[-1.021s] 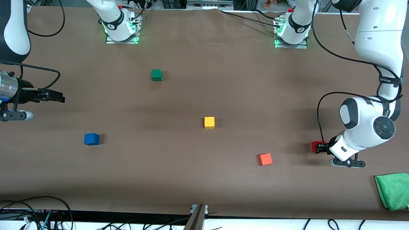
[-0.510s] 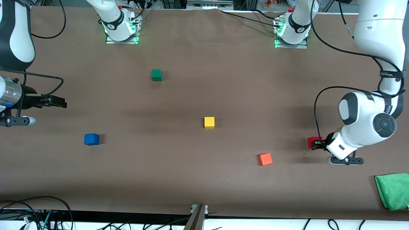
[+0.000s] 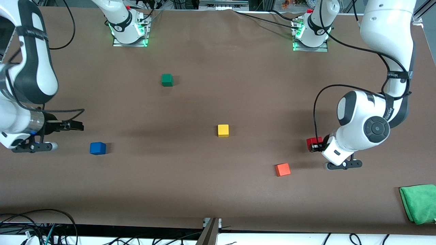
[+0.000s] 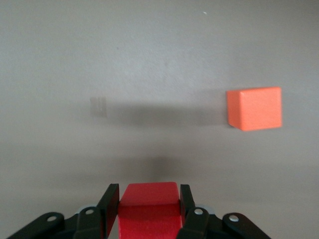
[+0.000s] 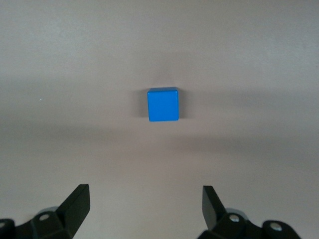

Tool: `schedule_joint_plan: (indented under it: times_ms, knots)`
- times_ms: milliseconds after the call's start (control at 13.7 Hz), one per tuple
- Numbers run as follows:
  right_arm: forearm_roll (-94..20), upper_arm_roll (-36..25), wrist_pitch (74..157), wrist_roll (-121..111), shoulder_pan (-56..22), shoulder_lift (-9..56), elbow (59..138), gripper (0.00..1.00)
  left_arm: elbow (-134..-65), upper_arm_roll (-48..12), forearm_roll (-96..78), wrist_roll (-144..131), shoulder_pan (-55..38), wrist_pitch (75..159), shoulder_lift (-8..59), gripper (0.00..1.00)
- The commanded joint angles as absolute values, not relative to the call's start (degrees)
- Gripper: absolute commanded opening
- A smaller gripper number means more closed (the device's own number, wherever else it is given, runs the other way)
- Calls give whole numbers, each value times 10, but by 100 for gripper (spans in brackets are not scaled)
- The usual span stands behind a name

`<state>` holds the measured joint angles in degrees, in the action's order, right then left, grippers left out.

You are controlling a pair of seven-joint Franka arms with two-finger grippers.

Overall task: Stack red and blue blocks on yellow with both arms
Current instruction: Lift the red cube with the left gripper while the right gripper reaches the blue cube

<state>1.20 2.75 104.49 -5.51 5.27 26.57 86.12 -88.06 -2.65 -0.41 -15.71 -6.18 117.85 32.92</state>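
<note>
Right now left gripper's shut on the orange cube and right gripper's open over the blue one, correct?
Not quite. The left gripper is shut on the red cube, as the left wrist view shows; the orange cube sits loose on the table. The right gripper is open over the blue cube.

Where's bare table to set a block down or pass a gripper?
Bare brown table between blue cube and yellow cube, and between yellow and green cube. Tighter around orange-red cube, where left gripper holds red cube.
</note>
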Motion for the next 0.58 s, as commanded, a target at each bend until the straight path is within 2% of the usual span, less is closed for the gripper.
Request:
schedule_joint_plan:
  times_ms: [0, 510]
  knots:
    - [15, 31, 1082, -66, 55, 298, 860, 100, -884, -24, 11, -226, -95, 1161, 314, 0]
    - [18, 31, 1171, -91, 66, 349, 881, 100, -883, -21, 44, -423, -205, 1157, 316, 0]
